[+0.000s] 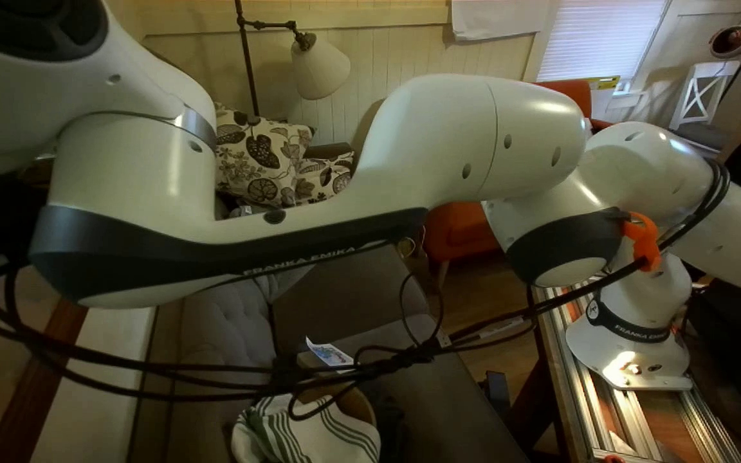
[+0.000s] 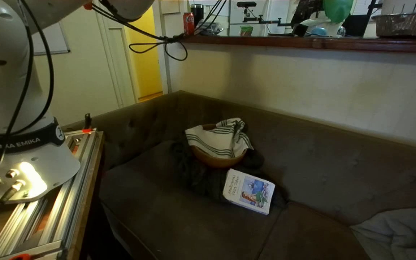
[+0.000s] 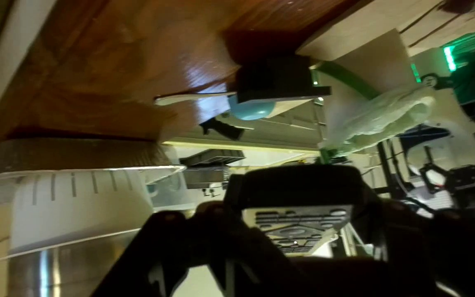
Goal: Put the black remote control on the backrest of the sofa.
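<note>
1. In the wrist view we see the claw (image 3: pixel 301 192) gripping the black remote control (image 3: pixel 299 181)
2. It lies between the fingers (image 3: pixel 233 192), bridging them, a dark silhouette whose details we cannot make out
3. We see the sofa (image 2: pixel 164 220) in both exterior views, its backrest (image 2: pixel 323 159) along the wall (image 2: pixel 302 83)
4. On the seat we see a book (image 2: pixel 249 191) near a bowl (image 2: pixel 215 161)
</note>
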Robot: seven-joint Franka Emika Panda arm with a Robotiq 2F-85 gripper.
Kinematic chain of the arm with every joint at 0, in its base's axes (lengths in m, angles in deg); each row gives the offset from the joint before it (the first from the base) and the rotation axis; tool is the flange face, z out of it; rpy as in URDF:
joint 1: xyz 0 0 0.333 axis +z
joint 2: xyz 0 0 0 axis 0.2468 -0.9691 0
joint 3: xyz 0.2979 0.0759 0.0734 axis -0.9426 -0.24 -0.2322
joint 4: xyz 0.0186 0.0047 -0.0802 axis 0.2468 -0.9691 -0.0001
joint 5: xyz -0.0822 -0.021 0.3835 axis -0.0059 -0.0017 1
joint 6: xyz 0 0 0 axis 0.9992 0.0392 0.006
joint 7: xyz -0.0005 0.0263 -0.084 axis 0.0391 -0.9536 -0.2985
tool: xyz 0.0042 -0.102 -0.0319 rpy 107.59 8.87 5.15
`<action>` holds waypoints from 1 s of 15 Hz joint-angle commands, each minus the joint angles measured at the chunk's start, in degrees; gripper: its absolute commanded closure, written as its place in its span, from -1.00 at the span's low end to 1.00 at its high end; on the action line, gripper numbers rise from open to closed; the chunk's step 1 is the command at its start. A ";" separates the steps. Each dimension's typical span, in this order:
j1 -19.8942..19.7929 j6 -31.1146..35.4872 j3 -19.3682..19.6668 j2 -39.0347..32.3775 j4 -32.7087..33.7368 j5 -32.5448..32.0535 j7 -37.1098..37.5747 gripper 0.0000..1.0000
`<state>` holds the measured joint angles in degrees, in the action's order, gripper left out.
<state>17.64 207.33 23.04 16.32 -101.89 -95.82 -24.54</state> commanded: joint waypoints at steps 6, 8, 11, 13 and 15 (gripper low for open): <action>0.44 -24.41 1.83 0.56 -0.07 -7.25 19.26 0.27; 0.21 -31.33 0.91 0.55 -0.08 -6.94 22.22 0.27; -0.61 -41.68 -0.92 0.33 -0.16 -5.94 25.75 0.27; -1.41 -48.10 -2.41 0.19 -0.32 -5.15 28.30 0.27; -2.64 -53.55 -4.37 -0.18 -0.45 -4.03 31.08 0.27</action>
<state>16.59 159.93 21.45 15.96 -102.35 -100.90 2.19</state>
